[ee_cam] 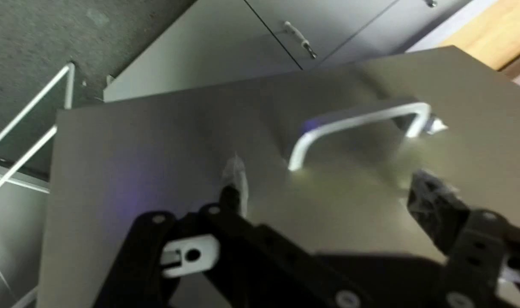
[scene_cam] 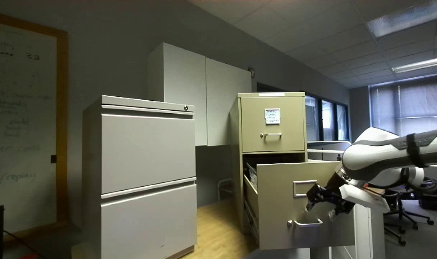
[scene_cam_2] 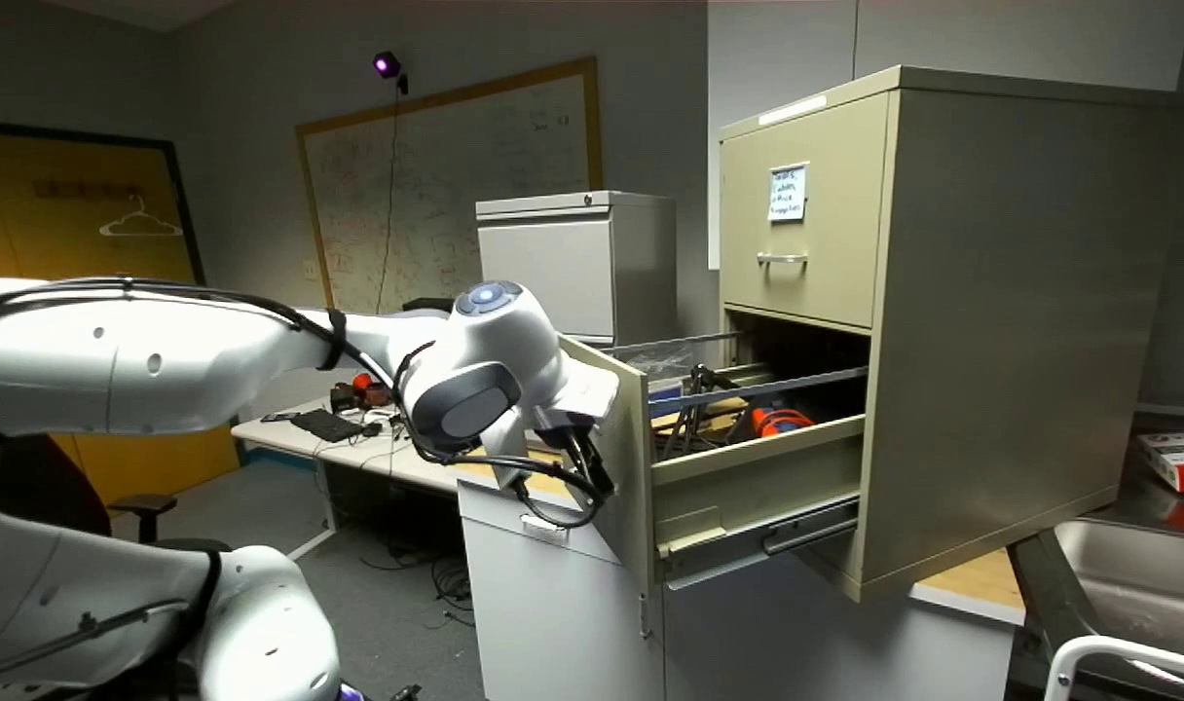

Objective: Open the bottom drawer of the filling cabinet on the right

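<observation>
The beige filing cabinet (scene_cam: 235,144) stands at the right in both exterior views, also here (scene_cam_2: 1011,321). Its bottom drawer (scene_cam: 276,205) is pulled well out, and its side rail and contents show in an exterior view (scene_cam_2: 762,477). The drawer's silver handle (scene_cam: 308,224) is low on the front; it also shows in the wrist view (ee_cam: 362,119). My gripper (scene_cam: 321,211) is in front of the drawer face, just above the handle. In the wrist view my gripper (ee_cam: 330,179) has its fingers wide apart with nothing between them. The fingers are apart from the handle.
The cabinet's top drawer (scene_cam: 251,126) is shut. A grey two-drawer cabinet (scene_cam: 146,154) stands to its left. White lower cabinets (scene_cam_2: 553,594) are below the open drawer. Tools and an orange item (scene_cam_2: 779,421) lie in the drawer. A sink (scene_cam_2: 1137,584) is beside the cabinet.
</observation>
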Robot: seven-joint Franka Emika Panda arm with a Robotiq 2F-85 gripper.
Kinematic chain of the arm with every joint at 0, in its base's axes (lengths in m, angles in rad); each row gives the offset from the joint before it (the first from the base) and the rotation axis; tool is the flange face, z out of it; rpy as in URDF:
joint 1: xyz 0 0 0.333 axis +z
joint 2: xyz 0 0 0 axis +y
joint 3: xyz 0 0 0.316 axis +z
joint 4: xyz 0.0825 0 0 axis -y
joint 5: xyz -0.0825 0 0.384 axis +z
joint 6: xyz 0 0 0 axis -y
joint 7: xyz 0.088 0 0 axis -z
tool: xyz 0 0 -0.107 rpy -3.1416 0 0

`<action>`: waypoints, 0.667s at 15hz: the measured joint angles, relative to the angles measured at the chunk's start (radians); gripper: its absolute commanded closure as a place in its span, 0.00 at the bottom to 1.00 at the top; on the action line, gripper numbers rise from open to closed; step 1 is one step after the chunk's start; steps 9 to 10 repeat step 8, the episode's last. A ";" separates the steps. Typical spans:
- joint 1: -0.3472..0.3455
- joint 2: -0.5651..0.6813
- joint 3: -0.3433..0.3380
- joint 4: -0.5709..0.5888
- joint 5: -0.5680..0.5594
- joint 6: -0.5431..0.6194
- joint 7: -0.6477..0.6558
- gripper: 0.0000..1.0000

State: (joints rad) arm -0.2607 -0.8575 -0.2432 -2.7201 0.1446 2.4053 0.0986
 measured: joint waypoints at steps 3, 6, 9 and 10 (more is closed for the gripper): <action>0.065 -0.109 0.009 0.003 0.045 0.039 -0.003 0.00; 0.115 -0.164 0.009 0.004 0.061 0.044 -0.004 0.00; 0.120 -0.167 0.002 0.012 0.061 -0.057 -0.004 0.00; 0.120 -0.167 0.002 0.012 0.061 -0.057 -0.004 0.00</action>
